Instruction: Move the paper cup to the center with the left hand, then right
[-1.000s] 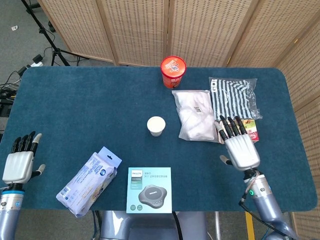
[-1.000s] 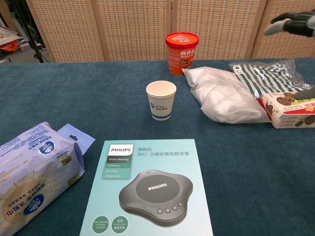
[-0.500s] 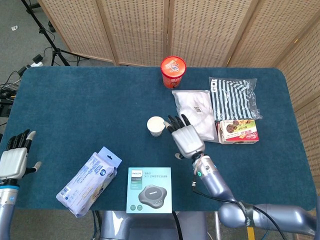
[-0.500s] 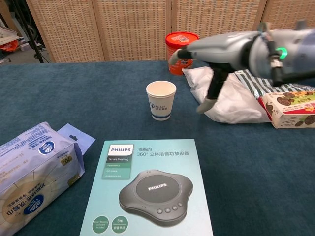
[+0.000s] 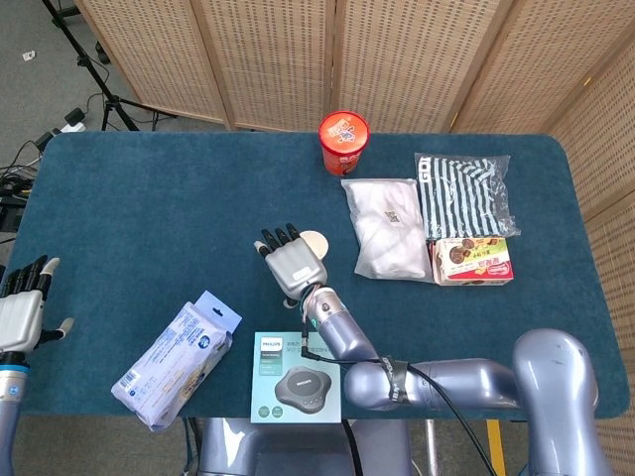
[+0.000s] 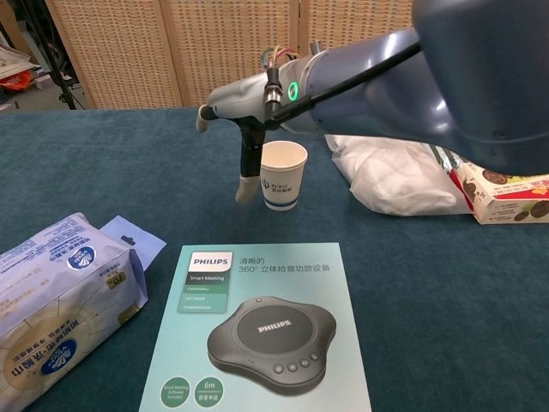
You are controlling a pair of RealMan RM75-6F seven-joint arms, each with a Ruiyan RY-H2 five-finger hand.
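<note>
Right hand: the grey-and-black robot hand (image 5: 292,260) hangs just left of the small white paper cup (image 6: 282,174), fingers apart and holding nothing; in the chest view its thumb (image 6: 248,180) points down beside the cup wall, and whether it touches cannot be told.
Right arm: the silver arm (image 6: 360,73) reaches across from the right edge of the chest view, passing above the cup.
Left hand: the other robot hand (image 5: 22,309) sits at the far left table edge, palm down, fingers spread, empty, well apart from the cup.
Cup: upright near the middle of the dark blue felt-covered table (image 5: 149,208), blue print on its side.
Front of cup: a teal Philips speaker box (image 6: 257,330) lies flat at the near edge.
Left of box: a pale blue pack of wipes (image 5: 177,358) lies at an angle.
Right of cup: a white bag of soft goods (image 5: 385,226), then a striped black-and-white packet (image 5: 464,190) with a red biscuit box (image 5: 473,259) in front of it.
Behind cup: a red round tub (image 5: 343,141) stands near the far edge.
</note>
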